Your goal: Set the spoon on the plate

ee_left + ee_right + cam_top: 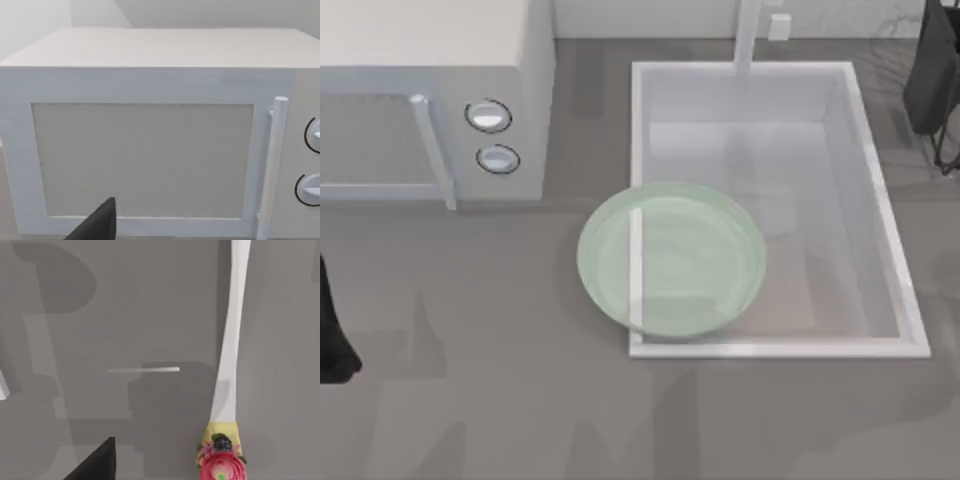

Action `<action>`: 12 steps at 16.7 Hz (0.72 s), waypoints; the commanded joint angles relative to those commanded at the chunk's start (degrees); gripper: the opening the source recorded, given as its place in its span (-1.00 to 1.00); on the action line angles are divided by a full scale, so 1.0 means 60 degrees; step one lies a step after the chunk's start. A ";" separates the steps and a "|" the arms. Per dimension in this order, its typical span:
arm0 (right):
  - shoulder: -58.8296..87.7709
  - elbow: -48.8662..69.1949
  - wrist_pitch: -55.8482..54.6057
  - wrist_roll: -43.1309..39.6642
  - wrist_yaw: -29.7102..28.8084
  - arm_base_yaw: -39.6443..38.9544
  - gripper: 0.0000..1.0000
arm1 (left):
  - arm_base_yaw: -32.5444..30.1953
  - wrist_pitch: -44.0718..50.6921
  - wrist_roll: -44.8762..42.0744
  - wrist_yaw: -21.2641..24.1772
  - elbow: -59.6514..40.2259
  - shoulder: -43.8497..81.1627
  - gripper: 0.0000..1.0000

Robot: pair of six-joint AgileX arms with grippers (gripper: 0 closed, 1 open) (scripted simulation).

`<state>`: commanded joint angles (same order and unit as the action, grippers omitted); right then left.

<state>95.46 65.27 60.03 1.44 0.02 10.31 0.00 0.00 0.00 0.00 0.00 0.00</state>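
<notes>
We judge the task to be at an early stage: the plate [672, 260] carries nothing, and the spoon [230, 365] is not yet on it.

Location of parts. The plate lies across the near-left corner of the sink basin [880, 290], partly over the basin rim and partly over the worktop [500, 400]. In the right wrist view the spoon runs lengthwise close in front of the camera, with the grey worktop behind it. We cannot tell from that view whether it lies on the surface or is held above it, nor where it lies relative to the plate.

Arms. The left arm is at the left edge of the top view, facing the microwave [430, 100]. The right arm is out of the top view. For both grippers, we cannot tell whether the fingers are spread or pressed together.

Remaining work: secure the spoon, carry it to the plate, release it.

Materials and shapes. The plate is round, pale green, translucent and glass-like, with a shallow raised rim. The spoon handle is slim, smooth and white, ending in a red-and-yellow flower ornament. The basin is rectangular and white.
</notes>
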 joint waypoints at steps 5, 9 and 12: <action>0.0712 -0.0870 -0.1589 0.0037 -0.0003 0.0021 1.00 | 0.0000 0.0000 0.0000 0.0000 0.0000 0.0000 1.00; 0.1535 -0.1837 -0.3427 0.0051 -0.0006 0.0019 1.00 | 0.0000 0.0000 0.0000 0.0000 0.0000 0.0000 1.00; 0.1778 -0.2098 -0.3859 0.0053 -0.0007 0.0018 1.00 | 0.0000 0.0000 0.0000 0.0000 0.0000 0.0000 1.00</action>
<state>106.12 52.69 36.88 1.76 -0.02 10.42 0.00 0.00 0.00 0.00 0.00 0.00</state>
